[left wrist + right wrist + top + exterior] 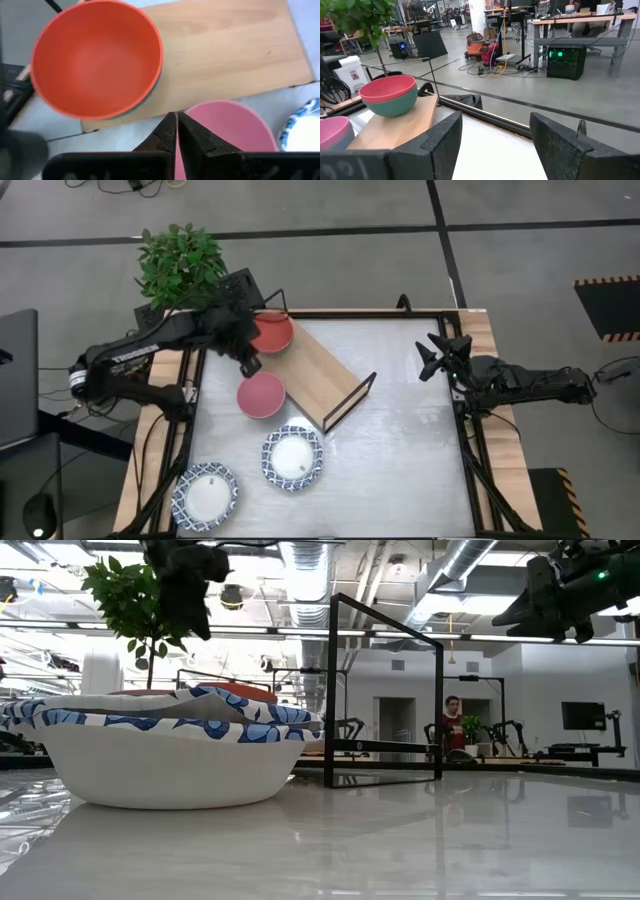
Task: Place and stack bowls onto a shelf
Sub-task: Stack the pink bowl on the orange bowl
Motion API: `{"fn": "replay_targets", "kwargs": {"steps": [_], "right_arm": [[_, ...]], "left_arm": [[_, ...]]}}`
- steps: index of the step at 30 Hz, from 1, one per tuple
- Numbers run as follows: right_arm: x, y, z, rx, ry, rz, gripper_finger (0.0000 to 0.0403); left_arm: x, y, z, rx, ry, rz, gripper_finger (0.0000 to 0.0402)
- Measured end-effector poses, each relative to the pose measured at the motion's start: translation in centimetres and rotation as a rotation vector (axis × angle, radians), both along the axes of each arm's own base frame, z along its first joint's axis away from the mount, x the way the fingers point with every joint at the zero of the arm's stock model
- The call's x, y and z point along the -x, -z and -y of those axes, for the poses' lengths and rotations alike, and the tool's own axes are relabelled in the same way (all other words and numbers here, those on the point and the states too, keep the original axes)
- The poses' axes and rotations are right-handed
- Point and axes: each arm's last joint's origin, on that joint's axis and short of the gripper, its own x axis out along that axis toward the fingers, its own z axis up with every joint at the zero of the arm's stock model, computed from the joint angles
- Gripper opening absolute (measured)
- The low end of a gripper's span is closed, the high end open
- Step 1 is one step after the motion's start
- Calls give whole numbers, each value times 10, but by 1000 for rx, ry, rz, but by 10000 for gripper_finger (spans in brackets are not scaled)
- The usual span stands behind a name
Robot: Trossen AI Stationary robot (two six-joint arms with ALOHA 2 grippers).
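Observation:
A red bowl (271, 333) sits nested in a teal bowl (392, 104) on the far-left end of the light-wood shelf (320, 370). A pink bowl (261, 395) stands on the table beside the shelf's near-left side, seemingly nested in a light blue bowl (346, 139). Two blue-and-white patterned bowls (293, 457) (205, 495) rest on the table nearer the front. My left gripper (250, 366) (176, 131) is shut and empty, in the air between the red and pink bowls. My right gripper (432, 358) (495, 135) is open and empty, raised at the table's right side.
A potted green plant (180, 262) stands beyond the table's far-left corner. The shelf's black wire end frame (350, 402) (385, 690) rises near the table's middle. Bare tabletop (400, 450) lies to the right of the shelf. A person (455, 725) stands far off in the room.

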Motion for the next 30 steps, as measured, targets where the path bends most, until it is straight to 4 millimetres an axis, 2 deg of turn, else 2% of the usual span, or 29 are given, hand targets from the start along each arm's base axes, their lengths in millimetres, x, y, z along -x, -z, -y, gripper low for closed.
{"fn": "replay_targets", "kwargs": {"steps": [3,8,12,15,30], "right_arm": [[0,0,0,0,0,0,260],[0,0,0,0,0,0,260],[0,0,0,0,0,0,260],[0,0,0,0,0,0,260],[0,0,0,-2,0,2,260]], "left_arm": [[-1,11,14,-29,37,-40,33],[-2,44,30,-4,109,-144,104],[1,66,31,11,58,-190,158],[5,75,27,-15,7,-217,183],[14,116,18,65,-32,-229,194]]}}
